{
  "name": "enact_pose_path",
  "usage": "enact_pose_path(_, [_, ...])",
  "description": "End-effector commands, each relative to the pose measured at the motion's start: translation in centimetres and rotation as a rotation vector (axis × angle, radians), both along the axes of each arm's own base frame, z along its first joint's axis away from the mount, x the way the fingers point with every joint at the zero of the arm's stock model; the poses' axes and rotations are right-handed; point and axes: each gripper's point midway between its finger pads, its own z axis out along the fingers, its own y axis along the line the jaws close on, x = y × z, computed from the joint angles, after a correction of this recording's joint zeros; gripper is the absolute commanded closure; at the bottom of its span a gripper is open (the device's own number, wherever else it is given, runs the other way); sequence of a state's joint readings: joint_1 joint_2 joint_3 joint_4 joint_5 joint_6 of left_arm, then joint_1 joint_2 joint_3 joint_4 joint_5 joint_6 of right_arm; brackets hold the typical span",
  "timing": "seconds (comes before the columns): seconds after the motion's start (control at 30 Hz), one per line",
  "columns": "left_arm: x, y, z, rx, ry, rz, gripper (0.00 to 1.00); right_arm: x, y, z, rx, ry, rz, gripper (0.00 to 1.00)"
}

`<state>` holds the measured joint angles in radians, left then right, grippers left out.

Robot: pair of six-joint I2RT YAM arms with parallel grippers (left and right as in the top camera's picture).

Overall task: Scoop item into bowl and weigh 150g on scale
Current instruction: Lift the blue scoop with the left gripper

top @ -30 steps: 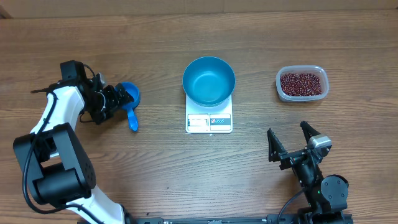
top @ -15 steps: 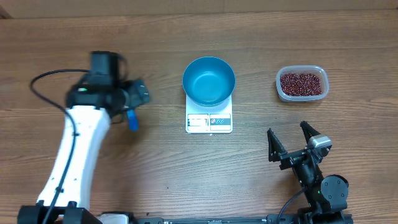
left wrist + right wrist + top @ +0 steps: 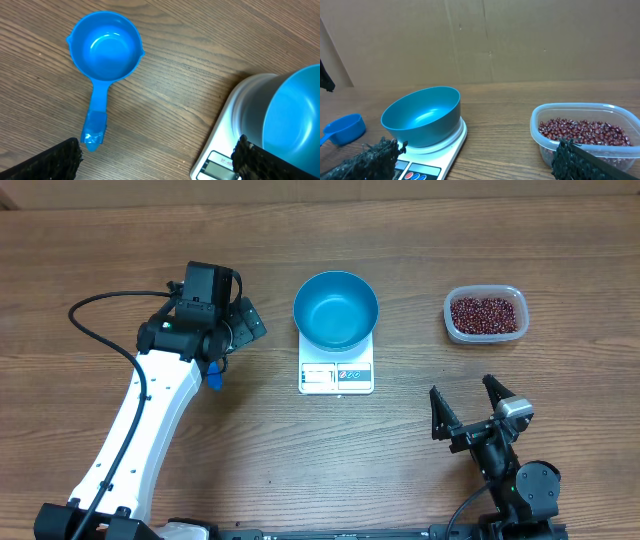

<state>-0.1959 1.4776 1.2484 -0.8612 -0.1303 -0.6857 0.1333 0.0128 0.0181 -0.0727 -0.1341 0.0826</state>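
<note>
The left gripper (image 3: pixel 157 159) is hanging wide open and empty above the scoop (image 3: pixel 104 47), the bowl (image 3: pixel 295 115) sitting on the scale (image 3: pixel 220 161) by one fingertip. The right gripper (image 3: pixel 472 162) is gaping empty, beans (image 3: pixel 582 131) lying ahead-right.

Empty blue scoop (image 3: pixel 104 47) on wooden table (image 3: pixel 200 65), blue bowl (image 3: pixel 295 120) on white scale (image 3: pixel 220 152) at right, hand (image 3: pixel 155 161) spread wide below

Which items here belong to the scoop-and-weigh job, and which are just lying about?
Job:
beans
clear tub holding them
blue scoop
blue bowl
scale under the bowl

Lying about:
only the cardboard wall behind; no other loose item visible
</note>
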Motion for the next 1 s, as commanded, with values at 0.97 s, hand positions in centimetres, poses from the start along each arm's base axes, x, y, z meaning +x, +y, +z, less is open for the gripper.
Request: enact_pose_path(0.97, [-1.2,4.6,-10.4,0.113,0.353,-0.079,0.22,0.0,0.2,-0.2,0.006,0.000,0.010,0.00])
